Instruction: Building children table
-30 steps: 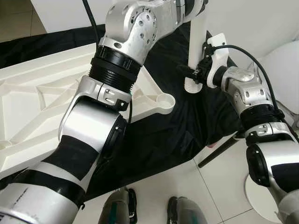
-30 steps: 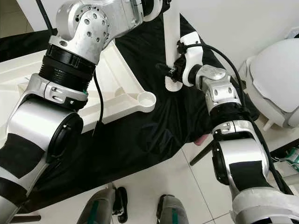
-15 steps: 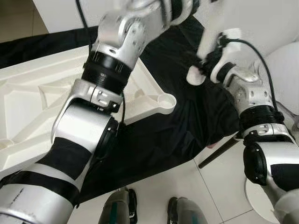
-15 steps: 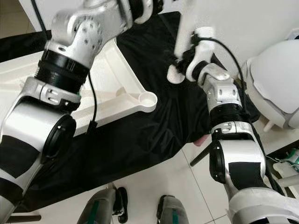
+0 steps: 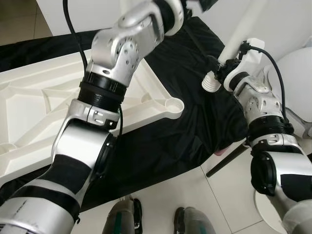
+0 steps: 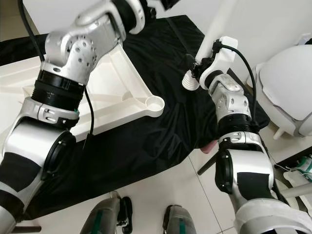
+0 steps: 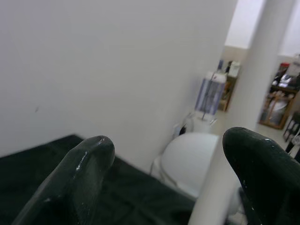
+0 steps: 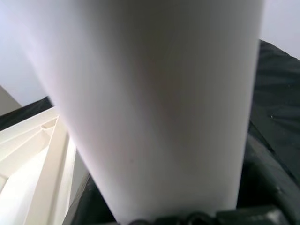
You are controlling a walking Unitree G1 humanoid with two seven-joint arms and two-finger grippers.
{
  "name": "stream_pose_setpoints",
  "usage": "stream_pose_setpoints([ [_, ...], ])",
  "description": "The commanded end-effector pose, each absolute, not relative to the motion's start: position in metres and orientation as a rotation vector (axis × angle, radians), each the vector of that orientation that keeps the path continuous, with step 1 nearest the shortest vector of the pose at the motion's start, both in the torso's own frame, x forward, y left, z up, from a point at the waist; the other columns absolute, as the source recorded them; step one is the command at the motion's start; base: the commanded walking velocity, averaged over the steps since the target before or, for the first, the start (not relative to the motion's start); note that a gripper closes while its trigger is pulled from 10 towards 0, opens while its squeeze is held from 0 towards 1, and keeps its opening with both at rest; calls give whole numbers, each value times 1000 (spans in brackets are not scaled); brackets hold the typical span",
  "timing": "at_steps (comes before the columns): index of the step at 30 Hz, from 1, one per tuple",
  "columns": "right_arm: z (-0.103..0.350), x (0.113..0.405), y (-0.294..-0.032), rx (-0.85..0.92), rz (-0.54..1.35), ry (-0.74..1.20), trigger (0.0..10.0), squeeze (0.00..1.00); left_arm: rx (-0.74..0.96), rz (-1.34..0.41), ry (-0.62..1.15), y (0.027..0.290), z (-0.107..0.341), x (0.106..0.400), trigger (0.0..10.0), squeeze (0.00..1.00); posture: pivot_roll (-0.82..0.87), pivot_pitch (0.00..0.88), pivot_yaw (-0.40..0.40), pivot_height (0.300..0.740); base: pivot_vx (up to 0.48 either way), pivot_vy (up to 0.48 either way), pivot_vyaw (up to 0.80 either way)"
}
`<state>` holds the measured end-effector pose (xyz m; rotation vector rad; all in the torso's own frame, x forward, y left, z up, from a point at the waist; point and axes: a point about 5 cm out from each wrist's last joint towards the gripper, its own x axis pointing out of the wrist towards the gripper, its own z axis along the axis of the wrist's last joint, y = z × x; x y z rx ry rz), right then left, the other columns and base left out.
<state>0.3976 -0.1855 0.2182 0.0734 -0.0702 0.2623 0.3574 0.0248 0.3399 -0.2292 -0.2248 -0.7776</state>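
Note:
A white table top (image 5: 29,112) lies upside down on a black cloth (image 5: 185,141), with a round corner socket (image 5: 174,105) facing up. My right gripper (image 5: 218,74) is shut on a white table leg (image 5: 239,39) close to its ribbed lower end (image 5: 210,84). The leg slants up to the right and hangs over the cloth, right of the socket and apart from it. In the right wrist view the leg (image 8: 154,103) sits right against the camera. My left gripper (image 7: 169,143) is raised near the leg's upper part (image 7: 234,117) and is open, with the leg beside one finger (image 7: 262,173).
A white rounded seat (image 5: 297,73) stands at the right by the wall. A dark rod (image 5: 229,158) pokes out from under the cloth onto the pale tiled floor. My feet (image 5: 126,219) stand at the cloth's near edge.
The leg has tipped from upright to slanted, its top going right, and its lower end has risen a little. My left arm has shifted a little leftward.

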Motion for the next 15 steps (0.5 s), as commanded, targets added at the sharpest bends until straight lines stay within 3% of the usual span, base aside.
stream_pose_setpoints([
  [1,221,396,-184,86,251,-110,10000,0,-196,-707,-199,32,330,360,10000,0,-11,0,8,740,0,0,0],
  [8,218,392,-175,125,247,-139,10000,0,-134,-559,-145,55,293,364,10000,0,-8,0,3,740,0,0,0],
  [15,219,389,-160,104,284,-167,10000,0,79,-461,-107,73,251,360,10000,0,-7,0,-6,740,0,0,0],
])
